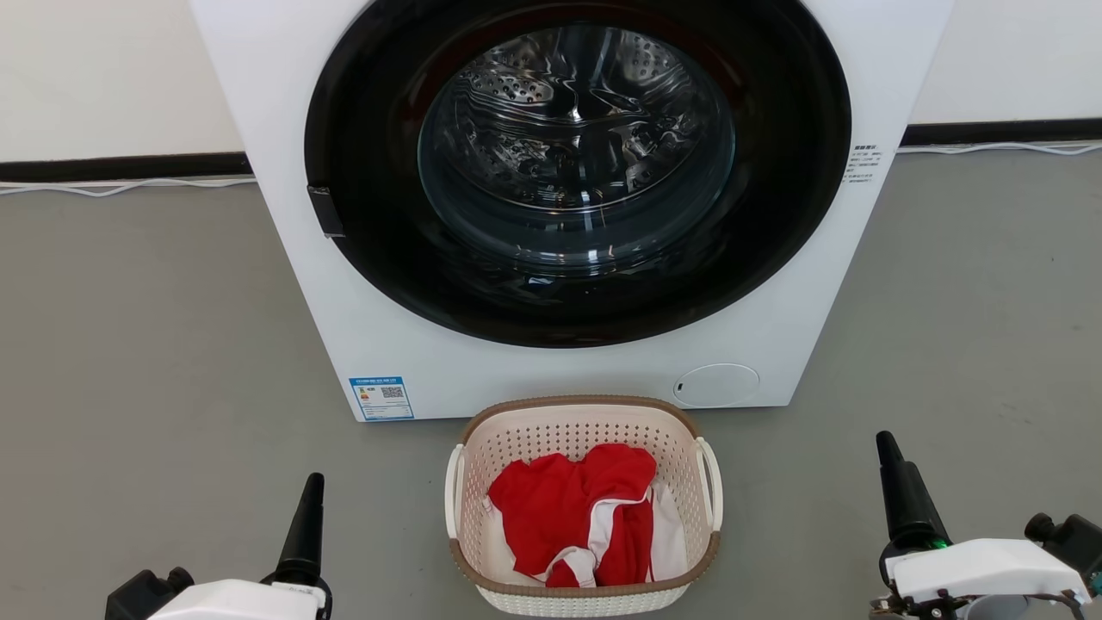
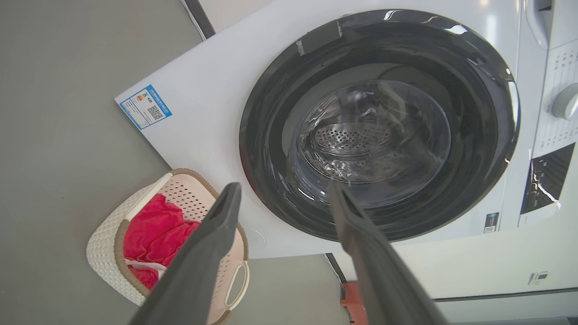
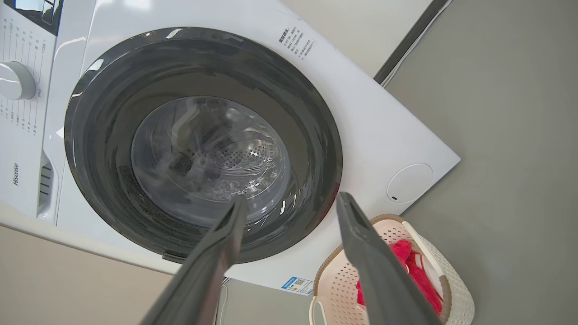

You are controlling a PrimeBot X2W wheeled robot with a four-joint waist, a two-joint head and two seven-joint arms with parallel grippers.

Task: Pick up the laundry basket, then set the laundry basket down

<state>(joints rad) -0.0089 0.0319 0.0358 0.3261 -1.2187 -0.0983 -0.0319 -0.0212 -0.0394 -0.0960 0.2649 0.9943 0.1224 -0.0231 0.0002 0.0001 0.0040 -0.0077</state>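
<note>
Cream perforated plastic under a brown woven-look rim, the laundry basket (image 1: pixel 568 430) sits on the grey floor (image 1: pixel 129 362) at the bottom middle of the head view, squarely before the white washer (image 1: pixel 387 293); its mouth faces up and its two white handles point left and right; its longer run looks to lie left to right along the washer's front, though the slant of the view leaves that unsure; a red and white garment (image 1: pixel 560 504) lies crumpled inside; the far rim stands near the washer's front with no floor showing between, and the near rim is just above the picture's lower edge; bare floor spreads wide on both flanks; the left pincer (image 1: pixel 315 482) stands well off the left handle and the right pincer (image 1: pixel 887 448) well off the right, each showing as one dark spike, so their gap cannot be read from here.

From the left wrist, the two long fingers (image 2: pixel 198 262) stand plainly apart with nothing between them; the basket lies low at the washer's foot, partly behind one finger.

From the right wrist, the fingers (image 3: pixel 375 271) are likewise spread and hold nothing; the basket shows at the lower right, one finger crossing it, with open floor beyond its outer wall.
</note>
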